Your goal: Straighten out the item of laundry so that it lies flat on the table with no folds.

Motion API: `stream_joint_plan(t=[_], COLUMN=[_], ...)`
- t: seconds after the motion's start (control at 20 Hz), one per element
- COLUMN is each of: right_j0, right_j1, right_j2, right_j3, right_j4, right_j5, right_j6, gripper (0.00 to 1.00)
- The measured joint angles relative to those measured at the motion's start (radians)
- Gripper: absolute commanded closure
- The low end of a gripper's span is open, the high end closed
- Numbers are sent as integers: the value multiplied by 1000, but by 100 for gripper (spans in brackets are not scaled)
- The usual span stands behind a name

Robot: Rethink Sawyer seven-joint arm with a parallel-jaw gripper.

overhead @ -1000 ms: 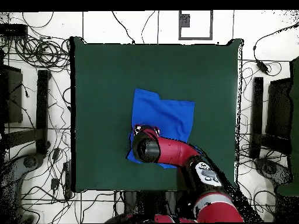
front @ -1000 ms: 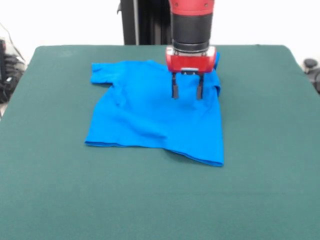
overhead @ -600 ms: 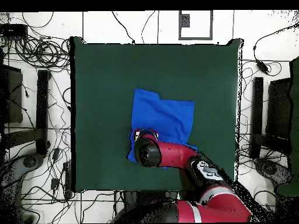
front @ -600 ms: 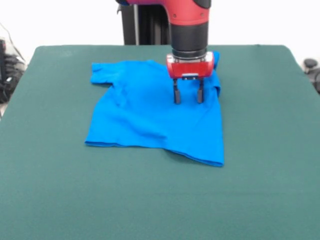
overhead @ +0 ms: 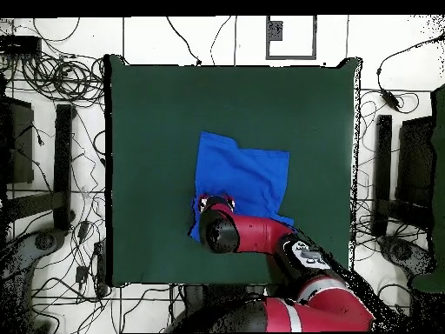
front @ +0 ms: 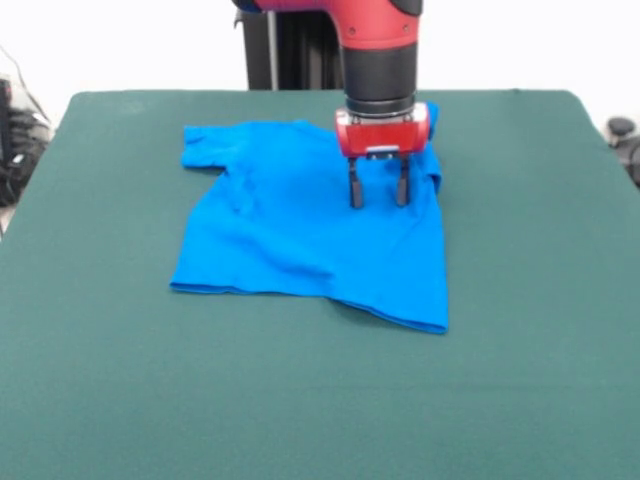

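Note:
The item of laundry (front: 300,225), a bright blue T-shirt, lies spread on the green table (front: 320,400), toward its far half. One sleeve (front: 203,147) sticks out at the far left. The near hem runs slanted, with a raised fold near its middle. My gripper (front: 377,200) hangs open over the shirt's far right part, its two dark fingers (front: 355,190) pointing down at the cloth, nothing between them. In the overhead view the arm (overhead: 252,235) covers the shirt's lower left part (overhead: 243,178), and the gripper itself is partly visible beside it.
Cables (overhead: 52,78) and dark stands (overhead: 63,165) ring the table on the floor in the overhead view. The table edge (overhead: 109,174) is well away from the shirt on every side except the robot's side.
The gripper has come down a little toward the shirt and shifted slightly right in the front view. The shirt has not moved.

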Motion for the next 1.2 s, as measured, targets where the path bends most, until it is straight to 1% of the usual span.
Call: stream_joint_plan(t=[0.35,0.75,0.95,1.2], right_j0=[23,66,99,107], right_j1=[-52,-175,-243,-270], right_j2=[0,0,0,0], right_j3=[57,144,182,207], right_j4=[0,6,29,41], right_j5=[0,7,18,18], right_j6=[0,0,0,0], gripper=[0,0,0,0])
